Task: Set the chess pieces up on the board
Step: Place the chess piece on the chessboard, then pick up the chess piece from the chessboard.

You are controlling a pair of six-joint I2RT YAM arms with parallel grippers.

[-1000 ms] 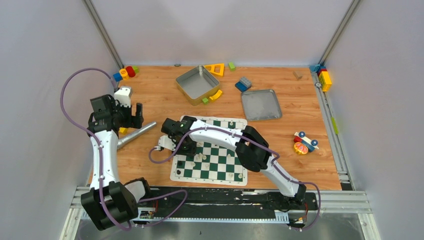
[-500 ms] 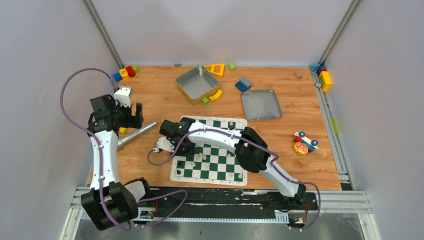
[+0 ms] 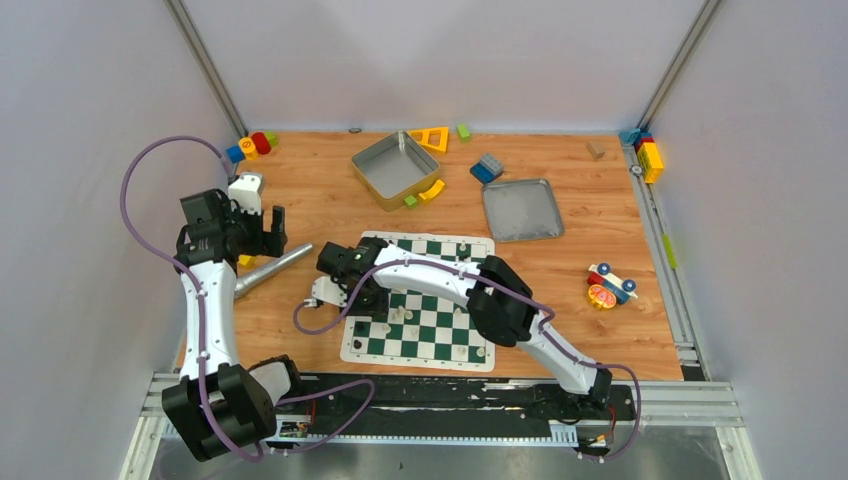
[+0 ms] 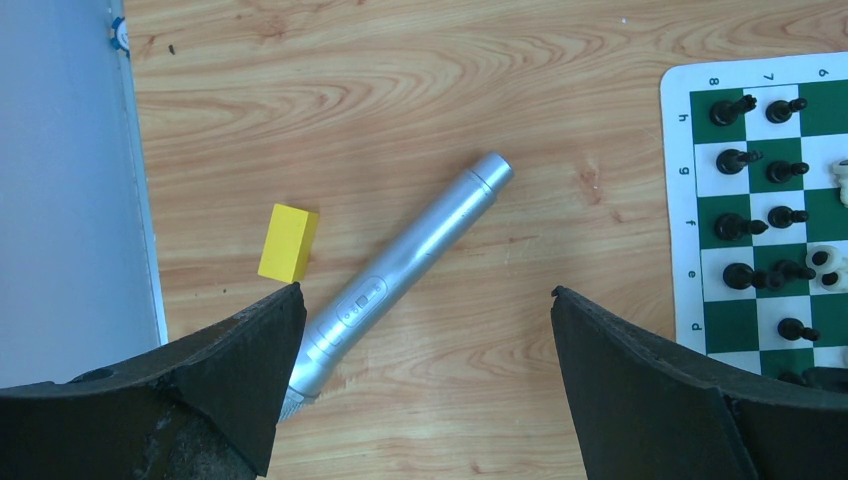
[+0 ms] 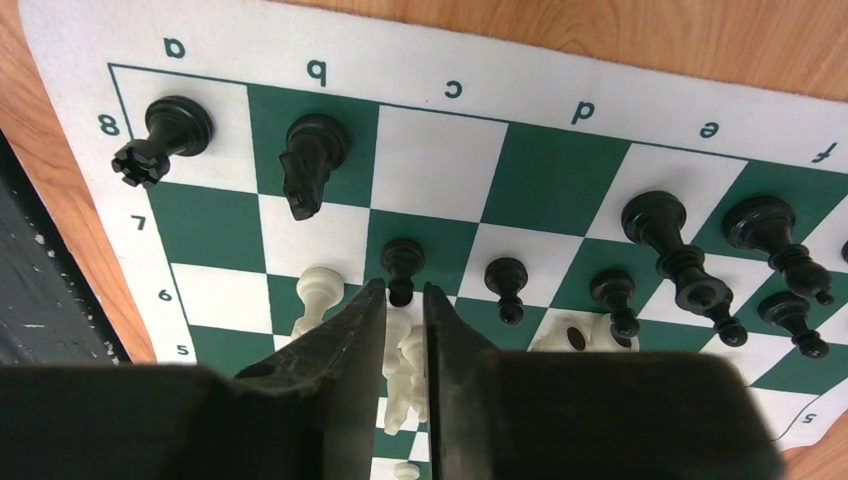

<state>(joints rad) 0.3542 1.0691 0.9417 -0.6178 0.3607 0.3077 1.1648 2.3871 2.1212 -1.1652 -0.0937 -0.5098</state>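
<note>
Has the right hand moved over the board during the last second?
Yes. The right hand has shifted slightly left in the top view, toward the left edge of the board.

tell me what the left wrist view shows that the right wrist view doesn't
Only the left wrist view: a silver cylinder lying flat, a yellow block beside it, and the left tool spread wide. Only the right wrist view: the right tool, its fingers a narrow gap apart over the board, plus a black rook on a8 and a black knight on b8. Both: the green-and-white board with black pieces on it, and the wooden table.
</note>
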